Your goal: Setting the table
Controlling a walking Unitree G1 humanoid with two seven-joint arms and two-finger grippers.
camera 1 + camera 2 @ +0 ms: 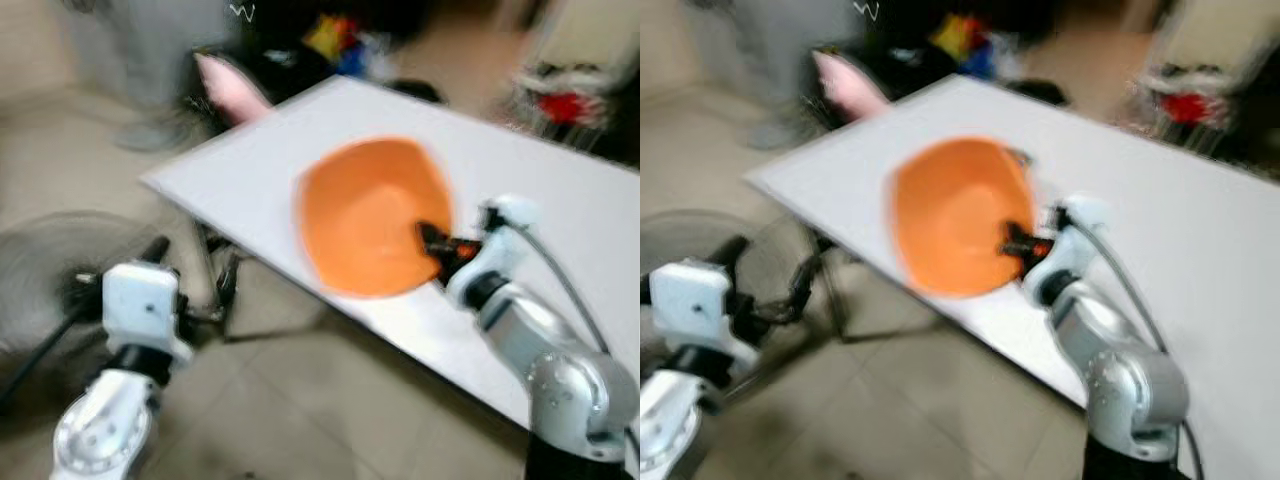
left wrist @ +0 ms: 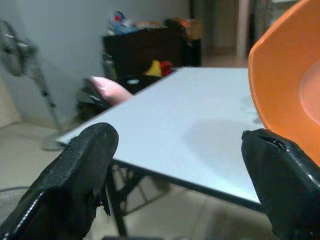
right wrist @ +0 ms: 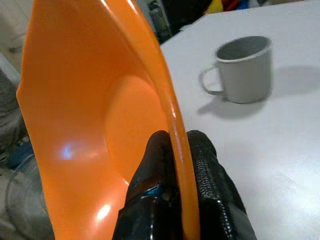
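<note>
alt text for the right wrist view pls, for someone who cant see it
The right gripper pinches the rim of an orange bowl between its two black fingers, holding it tilted on edge above a white table. Beyond the bowl, a grey mug stands upright on the table with its handle towards the bowl.

Right gripper [image 1: 1015, 243] holds orange bowl [image 1: 950, 215] over table [image 1: 1160, 210]

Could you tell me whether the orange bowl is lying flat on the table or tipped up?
Tipped up. The right gripper pinches the orange bowl by its rim, fingers on either side, holding it on edge above the white table.
</note>
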